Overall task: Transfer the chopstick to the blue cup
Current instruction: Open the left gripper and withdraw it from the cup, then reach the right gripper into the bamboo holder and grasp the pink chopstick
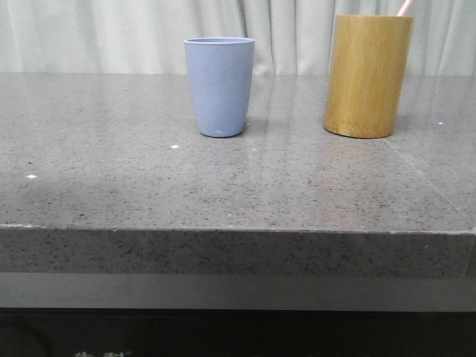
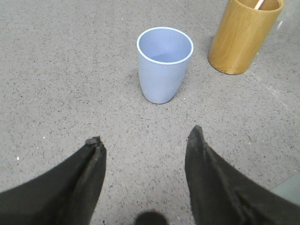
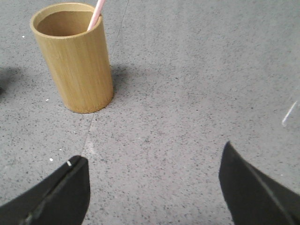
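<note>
The blue cup (image 1: 219,86) stands upright and empty on the grey stone counter, left of a taller bamboo holder (image 1: 367,76). A pink chopstick (image 1: 405,7) sticks out of the holder's top; only its slim end shows. In the left wrist view my left gripper (image 2: 146,136) is open and empty above the counter, short of the blue cup (image 2: 164,63), with the holder (image 2: 243,35) beyond. In the right wrist view my right gripper (image 3: 152,157) is open and empty, apart from the holder (image 3: 75,58) and its chopstick (image 3: 96,14). No gripper shows in the front view.
The speckled grey counter (image 1: 111,186) has a front edge (image 1: 238,232) near the camera. A seam (image 1: 424,175) runs across it by the holder. Pale curtains (image 1: 89,33) hang behind the counter.
</note>
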Robot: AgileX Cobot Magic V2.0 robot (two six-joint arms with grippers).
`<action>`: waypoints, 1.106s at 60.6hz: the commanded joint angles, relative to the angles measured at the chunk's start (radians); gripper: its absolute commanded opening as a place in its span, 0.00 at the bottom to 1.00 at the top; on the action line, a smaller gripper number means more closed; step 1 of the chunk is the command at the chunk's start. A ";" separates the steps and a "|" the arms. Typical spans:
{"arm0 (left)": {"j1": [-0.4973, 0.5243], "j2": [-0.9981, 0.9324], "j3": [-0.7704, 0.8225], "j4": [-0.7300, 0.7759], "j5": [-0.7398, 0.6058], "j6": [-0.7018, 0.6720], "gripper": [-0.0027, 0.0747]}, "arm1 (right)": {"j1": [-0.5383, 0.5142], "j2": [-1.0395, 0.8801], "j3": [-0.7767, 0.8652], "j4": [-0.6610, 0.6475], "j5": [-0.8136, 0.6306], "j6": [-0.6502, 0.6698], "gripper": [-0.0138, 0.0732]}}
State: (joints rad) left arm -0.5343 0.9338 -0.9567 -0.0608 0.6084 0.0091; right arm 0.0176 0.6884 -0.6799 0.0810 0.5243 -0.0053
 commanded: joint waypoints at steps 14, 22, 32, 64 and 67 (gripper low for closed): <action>-0.005 -0.072 0.047 -0.019 -0.150 -0.009 0.53 | -0.003 0.194 -0.179 0.162 -0.165 -0.009 0.83; -0.005 -0.060 0.047 -0.019 -0.153 -0.009 0.53 | -0.001 0.314 -0.270 0.250 -0.234 -0.009 0.83; -0.005 -0.060 0.047 -0.017 -0.153 -0.009 0.53 | -0.001 0.461 -0.378 0.355 -0.284 -0.009 0.83; -0.005 -0.060 0.047 0.003 -0.158 -0.009 0.53 | 0.011 0.757 -0.591 0.578 -0.352 -0.009 0.80; -0.005 -0.060 0.047 0.005 -0.158 -0.009 0.53 | 0.011 0.763 -0.595 0.581 -0.355 -0.009 0.75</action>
State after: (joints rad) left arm -0.5343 0.8791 -0.8833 -0.0597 0.5332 0.0078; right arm 0.0265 1.4771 -1.2282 0.6394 0.2403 -0.0053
